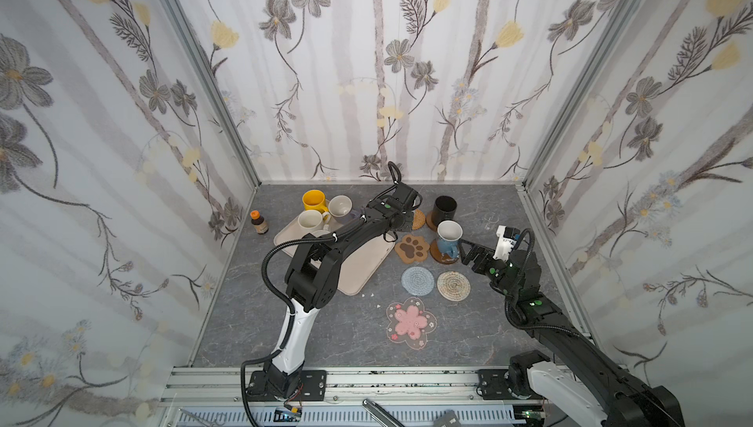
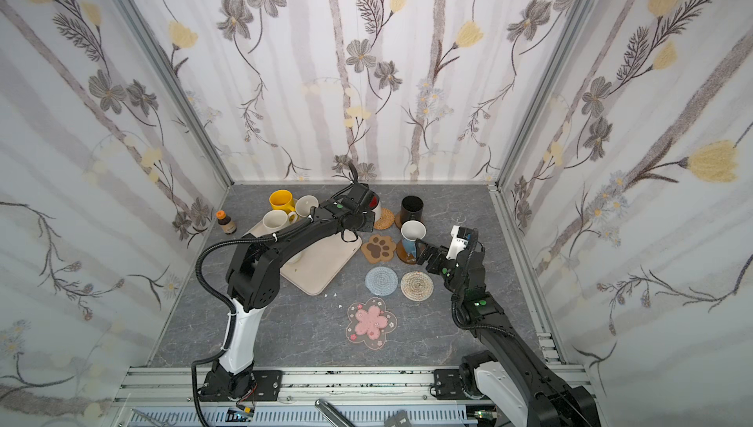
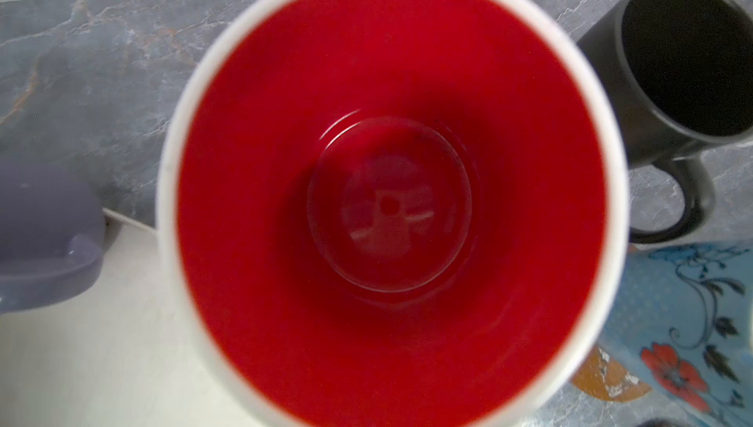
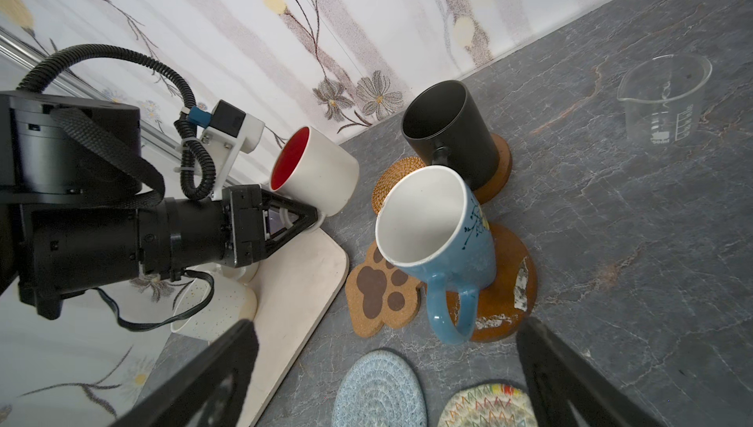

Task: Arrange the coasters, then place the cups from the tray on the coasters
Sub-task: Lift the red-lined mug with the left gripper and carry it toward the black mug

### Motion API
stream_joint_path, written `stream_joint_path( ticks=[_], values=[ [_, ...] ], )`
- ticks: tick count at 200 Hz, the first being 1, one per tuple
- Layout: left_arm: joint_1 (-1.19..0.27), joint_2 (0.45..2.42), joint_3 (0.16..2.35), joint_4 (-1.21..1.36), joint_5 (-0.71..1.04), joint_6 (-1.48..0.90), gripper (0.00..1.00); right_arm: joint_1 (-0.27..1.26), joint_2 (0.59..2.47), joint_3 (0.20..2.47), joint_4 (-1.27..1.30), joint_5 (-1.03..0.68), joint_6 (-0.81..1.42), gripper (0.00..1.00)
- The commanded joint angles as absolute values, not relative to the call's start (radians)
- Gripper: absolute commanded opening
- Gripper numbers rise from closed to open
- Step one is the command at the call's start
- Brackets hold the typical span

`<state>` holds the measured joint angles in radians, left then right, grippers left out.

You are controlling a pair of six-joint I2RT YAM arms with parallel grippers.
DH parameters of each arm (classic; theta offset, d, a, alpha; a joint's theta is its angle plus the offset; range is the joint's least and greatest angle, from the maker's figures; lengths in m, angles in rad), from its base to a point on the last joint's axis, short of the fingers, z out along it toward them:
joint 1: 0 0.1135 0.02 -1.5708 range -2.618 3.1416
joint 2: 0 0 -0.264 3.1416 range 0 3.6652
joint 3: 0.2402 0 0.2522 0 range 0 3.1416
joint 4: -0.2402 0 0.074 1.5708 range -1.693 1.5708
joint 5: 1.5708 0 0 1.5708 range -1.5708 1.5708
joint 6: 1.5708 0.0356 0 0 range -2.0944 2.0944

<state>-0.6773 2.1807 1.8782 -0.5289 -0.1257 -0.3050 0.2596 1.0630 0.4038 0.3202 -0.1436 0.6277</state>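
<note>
Left claw [image 4: 311,219] is pinched nearly shut on the handle of the white cup with the red inside [image 4: 313,170]. It's holding that cup by the far corner of the tray [image 1: 362,262], just beside the rattan coaster [image 1: 418,219]. The cup looks lifted to me, and I'd guess that coaster is the target. Right claw [image 1: 464,250] is spread wide with nothing in it, just beside the blue cup [image 1: 448,237].

Biggest first: one grey desk [image 1: 326,343], with the one beige tray on its left half.

Progress as I read it: the coasters look laid out already, all to the right of the tray. Two cups are done, one is in the claw and four wait on the tray, so it's under halfway.

Cups, seven total:
- black cup [image 1: 445,208] on the far wooden round [image 4: 503,160]
- blue cup on the near wooden round [image 4: 513,282]
- the red-inside one in the claw
- on the tray, a yellow cup [image 1: 314,201], a lavender-grey cup [image 1: 340,207] and a cream cup [image 1: 311,221]
- also on the tray, a speckled cream cup [image 4: 212,311], mostly hidden under the left arm

Coasters, seven too: both wooden rounds and the rattan one, plus the paw-print coaster [image 1: 412,247], grey-blue knitted coaster [image 1: 417,280], beige braided coaster [image 1: 453,285] and pink blossom coaster [image 1: 410,323]. Five are bare.

Small stuff: one orange-capped brown bottle [image 1: 259,221] left of the tray and one clear glass beaker [image 4: 664,99] far right. Neither looks like part of the job.
</note>
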Motion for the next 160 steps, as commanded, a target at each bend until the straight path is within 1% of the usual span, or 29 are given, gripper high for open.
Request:
stream_joint_path(
  ticks=[1,80,160],
  values=[
    [-0.679,2.224,1.945,-0.489,-0.120,-0.265,0.00,0.255,1.056,0.399,0.367,-0.126,0.638,1.00],
    [-0.668,2.402,2.136,-0.489,-0.088,-0.218,0.00,0.252,1.043,0.398,0.364,-0.094,0.626,1.00],
    [-0.645,2.481,2.198,-0.491,-0.060,-0.224,0.00,0.252,1.055,0.401,0.361,-0.087,0.618,1.00]
  ],
)
